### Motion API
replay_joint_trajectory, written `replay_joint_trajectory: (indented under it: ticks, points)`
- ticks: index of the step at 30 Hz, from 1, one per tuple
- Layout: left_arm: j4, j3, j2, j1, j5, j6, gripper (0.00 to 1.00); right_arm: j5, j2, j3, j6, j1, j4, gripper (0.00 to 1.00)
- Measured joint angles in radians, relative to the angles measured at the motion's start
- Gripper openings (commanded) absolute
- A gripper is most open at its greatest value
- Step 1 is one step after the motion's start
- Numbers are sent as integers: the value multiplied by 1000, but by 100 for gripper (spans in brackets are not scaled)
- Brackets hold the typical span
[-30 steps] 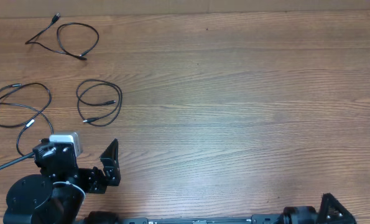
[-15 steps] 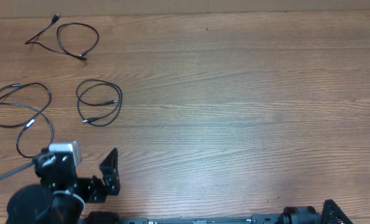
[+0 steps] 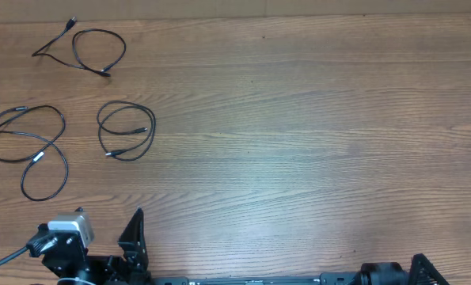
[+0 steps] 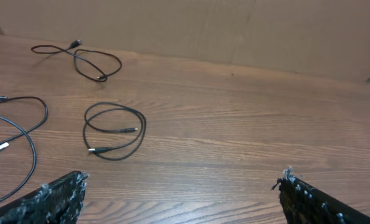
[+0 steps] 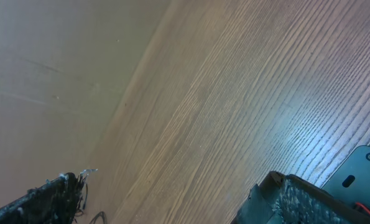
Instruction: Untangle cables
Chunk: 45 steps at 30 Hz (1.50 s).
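Note:
Three thin black cables lie apart on the left of the wooden table. One cable [image 3: 123, 49] lies far left, one [image 3: 64, 165] at the left edge, one [image 3: 153, 133] coiled beside it. The left wrist view shows them too: far cable [image 4: 118, 62], coiled cable [image 4: 143, 127], left-edge cable [image 4: 33, 149]. My left gripper [image 3: 132, 237] is at the near left edge, short of the cables, open and empty in its wrist view [image 4: 185, 193]. My right gripper [image 3: 419, 267] sits at the near right edge, open and empty [image 5: 172, 199].
The wooden table [image 3: 314, 134] stretches to the right of the cables. A plain tan wall [image 4: 234, 25] rises behind the far edge. The arm bases run along the near edge.
My left arm has drawn back toward the near edge, away from the cables, with its gripper open. The cables and the right arm have not moved.

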Motion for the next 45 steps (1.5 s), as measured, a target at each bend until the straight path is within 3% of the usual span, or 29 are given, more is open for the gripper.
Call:
replay_joint_trajectory:
  ticks: [5,14,31,45]
  points:
    - [-16,0,0,0,-9,-1,100,0,0,-1,8,0,15,100]
    - [-15,0,0,0,-13,-1,100,36,0,-79,0,0,394,100]
    - [-15,0,0,0,-16,-3,100,53,0,-665,-11,0,1068,100]
    - [-15,0,0,0,-16,-8,100,91,0,-965,-71,0,1384,100]
